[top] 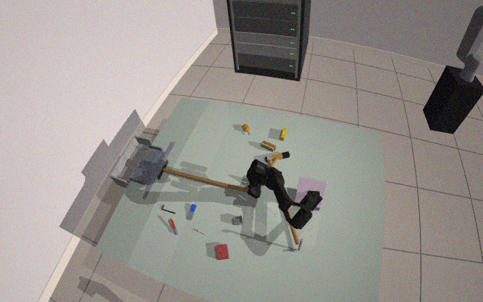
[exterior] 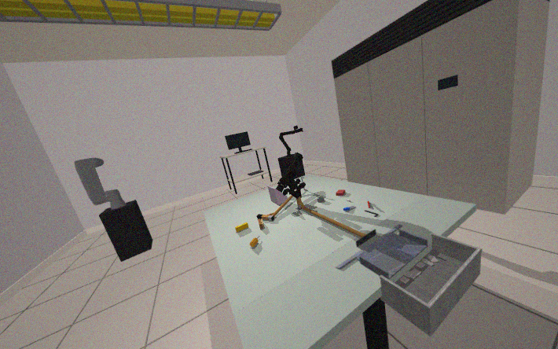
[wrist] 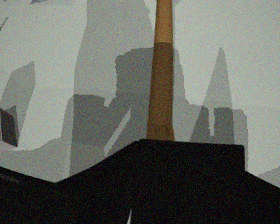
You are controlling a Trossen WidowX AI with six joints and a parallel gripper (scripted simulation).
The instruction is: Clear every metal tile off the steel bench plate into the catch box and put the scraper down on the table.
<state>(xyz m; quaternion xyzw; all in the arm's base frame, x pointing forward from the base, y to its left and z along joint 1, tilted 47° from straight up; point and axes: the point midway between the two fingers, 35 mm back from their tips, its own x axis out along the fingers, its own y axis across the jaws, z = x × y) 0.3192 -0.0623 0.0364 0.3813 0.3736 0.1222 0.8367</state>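
gripper (top: 252, 186) clamped on the scraper (top: 202, 179) handle, blade on the plate (exterior: 387, 255) near the box (exterior: 439, 277) holding tiles (exterior: 420, 265); risk: long handle levering loose during lowering.

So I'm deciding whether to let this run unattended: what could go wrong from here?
The gripper grips the long scraper at the very end of its handle, so the blade far out on the bench plate could twist or slip.

Tiles already lie in the catch box; drawing the scraper back carelessly might catch the plate's edge.

A second wooden-handled tool lies close beside the arm, so laying the scraper down may knock it.
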